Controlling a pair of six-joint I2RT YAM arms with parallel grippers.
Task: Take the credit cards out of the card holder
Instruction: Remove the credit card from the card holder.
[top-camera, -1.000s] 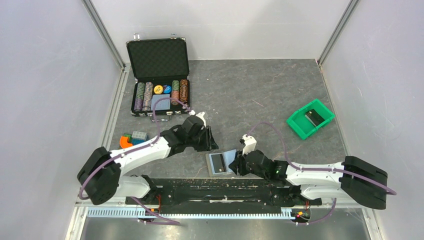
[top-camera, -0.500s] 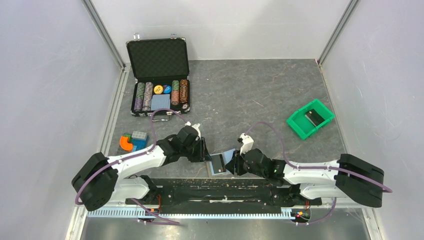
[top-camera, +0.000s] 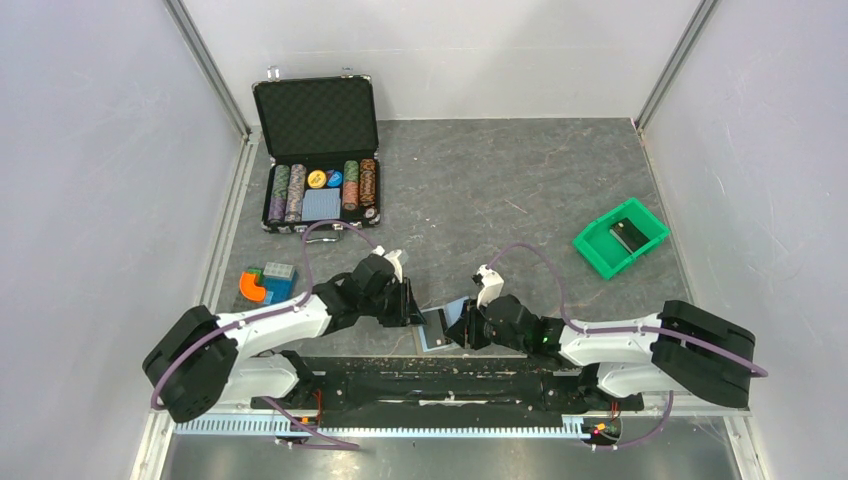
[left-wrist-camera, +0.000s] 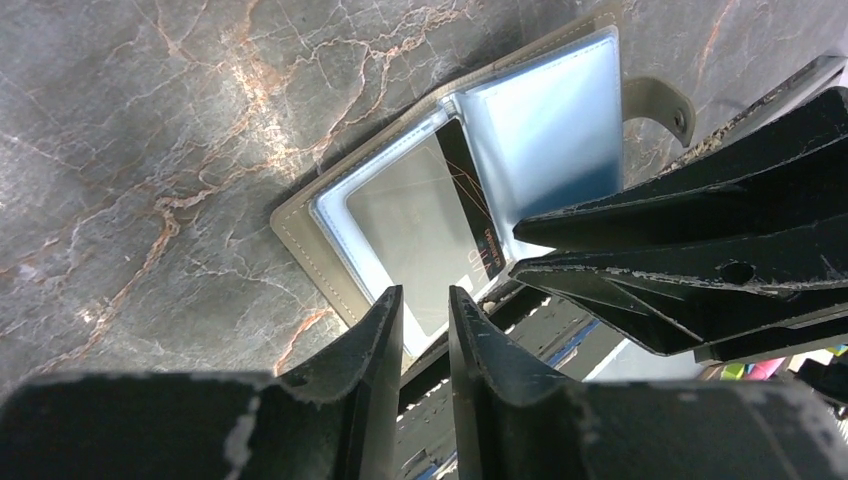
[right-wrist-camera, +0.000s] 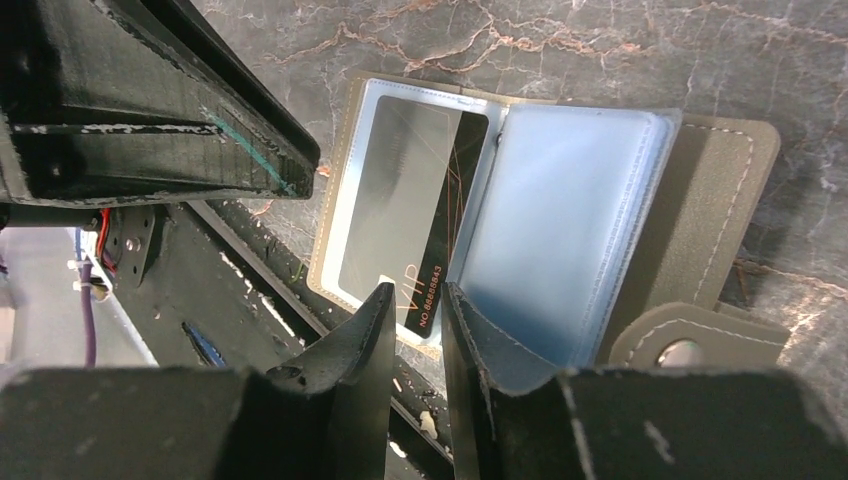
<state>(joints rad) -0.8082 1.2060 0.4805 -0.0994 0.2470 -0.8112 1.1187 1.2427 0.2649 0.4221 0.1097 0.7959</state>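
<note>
Two end effectors meet over the card holder (top-camera: 440, 328), which lies spread open at the near edge of the bench (top-camera: 520, 180), midway between the arms. It probably sits there so that either arm can reach it. With its clear sleeves facing up, you can see what each one holds.

The left sleeve has a dark credit card (right-wrist-camera: 440, 250) in it, printed VIP at its near end. The right sleeve looks pale blue, and I cannot tell whether it holds a card.

Your left end effector (left-wrist-camera: 422, 300) is narrow, with only a slim gap between the fingers and nothing in it. It points at the holder's left panel, tips just beside the tan border, which looks like a position for pinning that side down.

Your right end effector (right-wrist-camera: 417, 292) is just as narrow and also grips nothing visible. Its tips hang over the near edge of the left sleeve, right at the VIP end of the card. Whether they touch the plastic I cannot tell. By my reading at least one card is already out, in the green bin.
</note>
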